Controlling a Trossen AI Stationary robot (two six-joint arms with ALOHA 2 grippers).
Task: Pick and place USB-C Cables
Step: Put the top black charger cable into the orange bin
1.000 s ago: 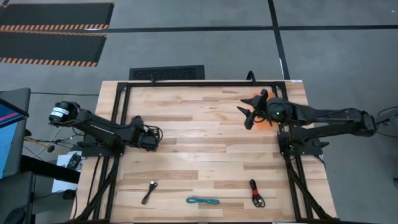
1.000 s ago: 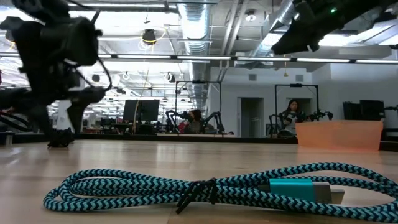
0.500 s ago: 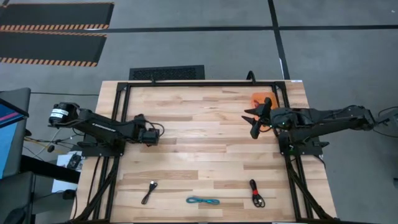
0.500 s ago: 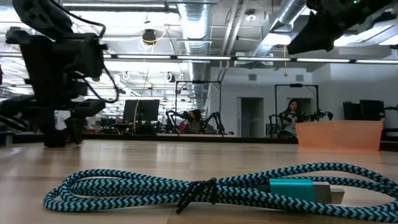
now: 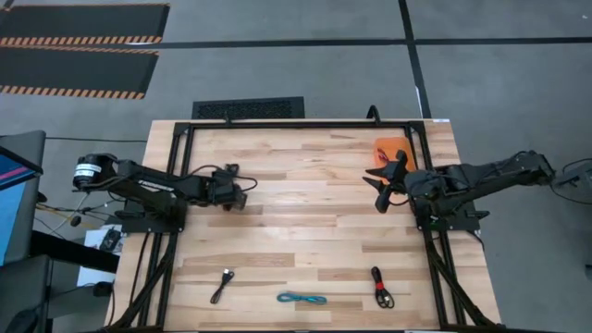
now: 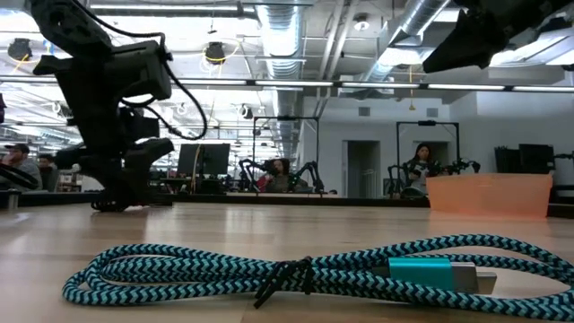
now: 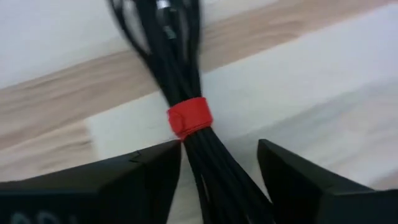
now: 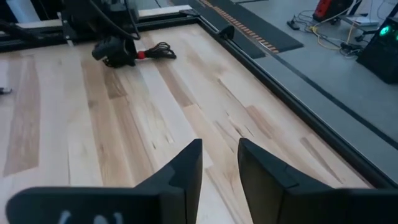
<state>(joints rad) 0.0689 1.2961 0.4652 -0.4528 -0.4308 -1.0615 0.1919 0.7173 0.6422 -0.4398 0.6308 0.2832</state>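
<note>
One black-and-red cable (image 7: pixel 189 118) sits clamped in the left claw (image 5: pixel 242 188) and could slip free; the right claw (image 5: pixel 384 184) hangs spread, empty.

On the pale wooden slatted table (image 5: pixel 305 217), three bundled cables lie in a row along the near edge: the black-grey bundled cable (image 5: pixel 221 285) at left, the teal braided cable (image 5: pixel 302 299) in the middle, the black cable with a red tie (image 5: pixel 380 288) at right. The flat orange rectangular tray (image 5: pixel 389 146) sits at the far right corner. Another black cable with a red tie (image 5: pixel 232 174) lies toward the left, at the left gripper (image 5: pixel 242 190). The right gripper (image 5: pixel 383 182) hangs just before the tray.
</note>
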